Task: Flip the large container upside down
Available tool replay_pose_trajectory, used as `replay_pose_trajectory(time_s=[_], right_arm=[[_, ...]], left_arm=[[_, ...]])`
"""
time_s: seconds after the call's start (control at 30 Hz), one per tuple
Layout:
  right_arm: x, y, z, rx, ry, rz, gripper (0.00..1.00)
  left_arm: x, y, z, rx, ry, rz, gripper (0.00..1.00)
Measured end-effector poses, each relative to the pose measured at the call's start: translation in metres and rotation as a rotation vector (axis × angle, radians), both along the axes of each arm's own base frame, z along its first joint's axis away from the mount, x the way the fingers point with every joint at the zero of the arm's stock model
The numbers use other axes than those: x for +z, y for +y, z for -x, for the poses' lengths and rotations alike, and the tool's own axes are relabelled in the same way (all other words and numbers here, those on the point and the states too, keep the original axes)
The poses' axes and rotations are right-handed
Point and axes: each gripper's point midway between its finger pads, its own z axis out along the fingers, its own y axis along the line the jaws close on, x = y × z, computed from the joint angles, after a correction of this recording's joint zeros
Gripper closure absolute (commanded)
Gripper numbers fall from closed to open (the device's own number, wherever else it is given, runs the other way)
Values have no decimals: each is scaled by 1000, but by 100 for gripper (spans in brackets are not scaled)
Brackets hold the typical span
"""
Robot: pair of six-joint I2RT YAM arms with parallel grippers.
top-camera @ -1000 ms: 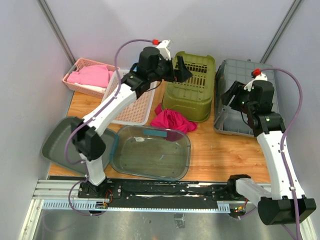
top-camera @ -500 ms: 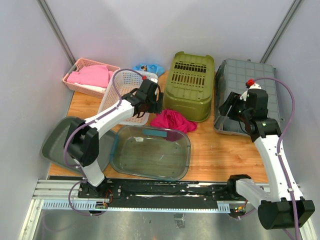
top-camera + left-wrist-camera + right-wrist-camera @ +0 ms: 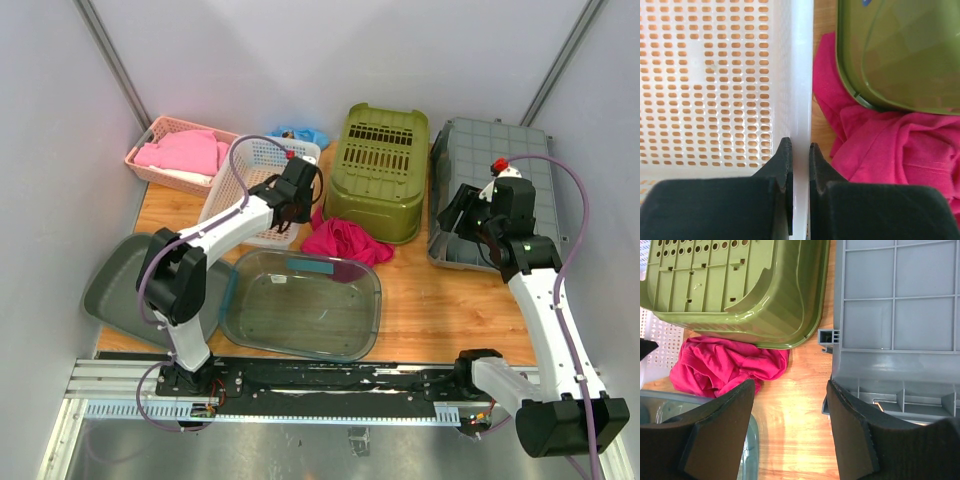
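The large white perforated container (image 3: 250, 190) stands open side up at the back left of the table. My left gripper (image 3: 296, 205) is at its right rim. In the left wrist view that gripper (image 3: 800, 147) is shut on the white rim (image 3: 800, 75), one finger inside the wall and one outside. My right gripper (image 3: 462, 210) hangs open by the left edge of the upturned grey crate (image 3: 490, 160). In the right wrist view it (image 3: 790, 390) holds nothing, bare wood between its fingers, the grey crate (image 3: 900, 300) beside its right finger.
An upturned olive basket (image 3: 380, 170) stands at the back centre, a magenta cloth (image 3: 345, 240) against its front. A clear tub (image 3: 305, 305) sits open side up near the front, a grey lid (image 3: 115, 285) to its left. A pink basket (image 3: 175, 150) holding pink cloth is far left.
My left arm came down from the olive basket to the white container's right rim, and its gripper shut on that rim. The right gripper shifted slightly and stayed open.
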Motion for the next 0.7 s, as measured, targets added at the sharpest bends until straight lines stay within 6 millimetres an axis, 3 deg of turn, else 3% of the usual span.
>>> replay_pose_trajectory(time_s=[0.13, 0.3, 0.47, 0.57, 0.7], right_arm=[[0, 0, 0, -2, 0, 1, 39], [0, -1, 0, -4, 0, 3, 39], [-4, -1, -2, -4, 12, 3, 40], [-5, -1, -2, -4, 16, 4, 40], [-5, -1, -2, -4, 17, 4, 40]], left_arm=[[27, -8, -7, -23, -20, 38, 100], [91, -24, -16, -86, -77, 225, 100], [143, -8, -20, -109, -101, 472, 100], [160, 0, -21, -133, -107, 631, 100], [161, 2, -16, -164, -68, 832, 100]])
